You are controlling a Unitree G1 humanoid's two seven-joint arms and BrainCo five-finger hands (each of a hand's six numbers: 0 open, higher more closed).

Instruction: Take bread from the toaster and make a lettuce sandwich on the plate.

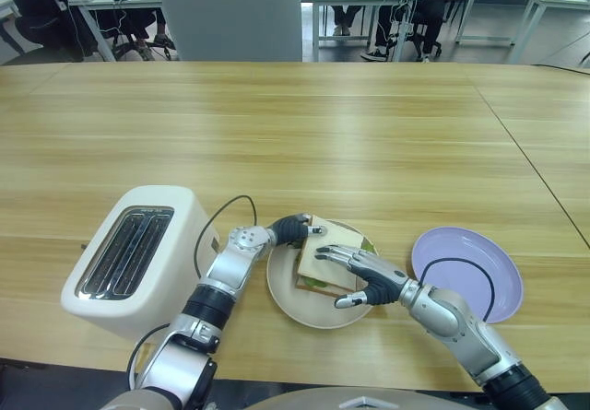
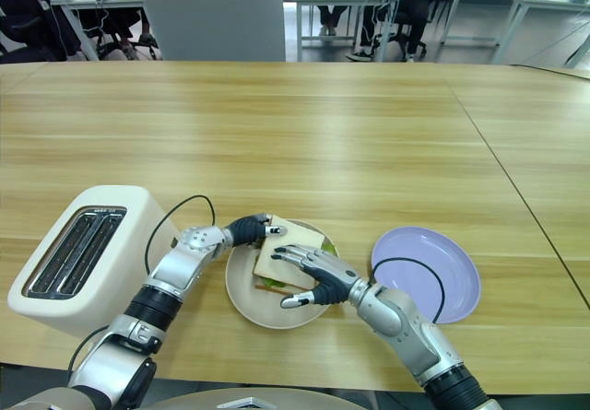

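A cream toaster stands at the near left, its slots empty. On the beige plate lies a sandwich: a top slice of bread over green lettuce and a lower slice. My left hand rests at the bread's left corner, fingers curled and touching its edge. Spread over the near right part of the bread is my right hand, its fingers flat on top and the thumb below the sandwich's edge.
An empty purple plate sits right of the sandwich plate. My left arm's own black cable loops beside the arm. Beyond lies wide bare wooden table; desks, chairs and people are in the room behind.
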